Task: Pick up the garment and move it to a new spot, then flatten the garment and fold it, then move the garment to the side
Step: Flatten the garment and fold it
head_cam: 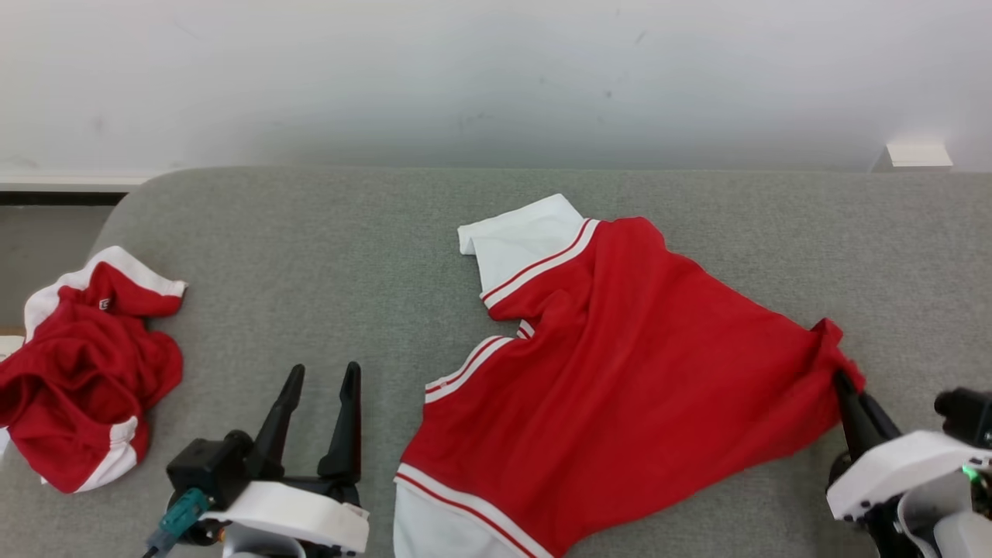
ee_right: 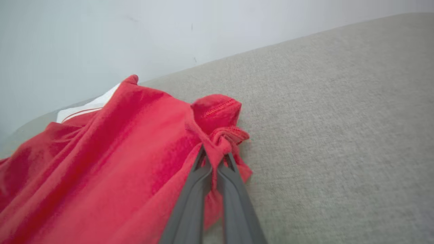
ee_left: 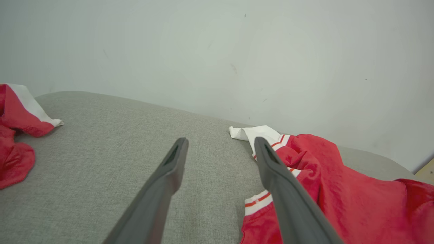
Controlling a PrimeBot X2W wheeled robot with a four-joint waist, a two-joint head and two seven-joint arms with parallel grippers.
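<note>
Readable text: none in any view.
Crumpled red garment, left of the frame: a small white patch by its upper fold, too small to read.
Spread red garment, centre of the frame: red and white stripes, nothing legible.

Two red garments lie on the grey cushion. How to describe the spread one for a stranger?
Find the grey cushion. On its right half lies a red shirt with white sleeves. Unlike the crumpled garment at the left edge, it is spread out, the right gripper pinching one corner.
</note>
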